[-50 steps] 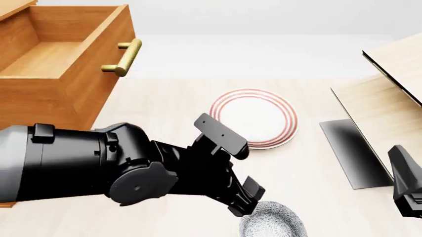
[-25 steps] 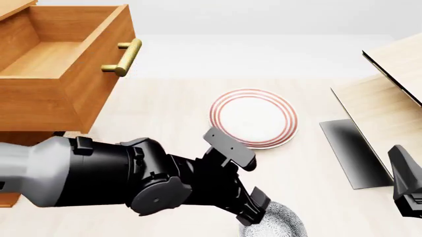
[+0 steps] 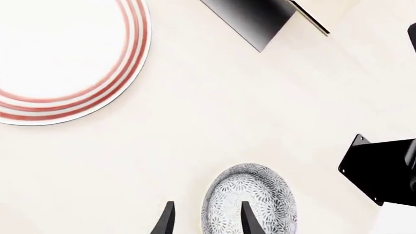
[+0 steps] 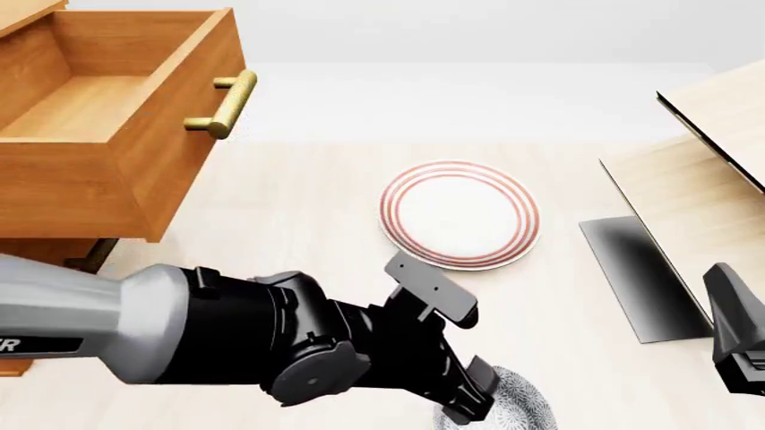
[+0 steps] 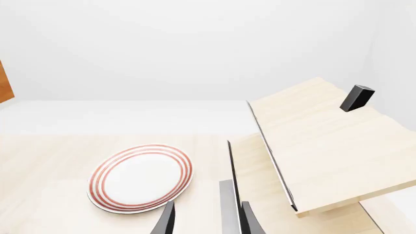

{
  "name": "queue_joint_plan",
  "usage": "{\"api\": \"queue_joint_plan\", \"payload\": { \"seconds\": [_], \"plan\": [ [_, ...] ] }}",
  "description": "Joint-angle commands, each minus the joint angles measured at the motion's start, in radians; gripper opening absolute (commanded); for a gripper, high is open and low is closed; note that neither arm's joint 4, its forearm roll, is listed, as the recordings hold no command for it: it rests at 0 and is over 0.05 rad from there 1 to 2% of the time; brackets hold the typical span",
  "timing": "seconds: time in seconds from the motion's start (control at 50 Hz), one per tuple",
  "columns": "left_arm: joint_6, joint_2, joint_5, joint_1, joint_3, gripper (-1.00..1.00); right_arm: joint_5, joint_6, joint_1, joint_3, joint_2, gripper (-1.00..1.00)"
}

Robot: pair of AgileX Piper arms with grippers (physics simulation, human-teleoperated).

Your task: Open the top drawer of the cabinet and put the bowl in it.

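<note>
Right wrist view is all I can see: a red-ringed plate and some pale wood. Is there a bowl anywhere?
Observer: Yes. The bowl sits on the table, nearer the arms than the plate and outside your picture.
Operator: Is anything holding it?
Observer: It isn't gripped. The left gripper is open, with one finger over the bowl's inside and the other outside its rim.
Operator: And the drawer it goes in?
Observer: The top drawer is pulled out, with its brass handle on the side toward the plate.
</note>
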Motion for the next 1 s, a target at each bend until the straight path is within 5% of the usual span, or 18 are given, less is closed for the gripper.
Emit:
{"api": "queue_joint_plan", "payload": {
  "seconds": [0.02, 1.0],
  "plan": [
    [-0.009, 0.027, -0.012, -0.007, -0.006, 1.00, 0.000, 0.000, 0.000, 0.001, -0.001, 1.00],
    [-0.075, 0.117, -0.117, -0.035, 0.023, 1.00, 0.000, 0.000, 0.000, 0.001, -0.001, 1.00]
  ]
}}
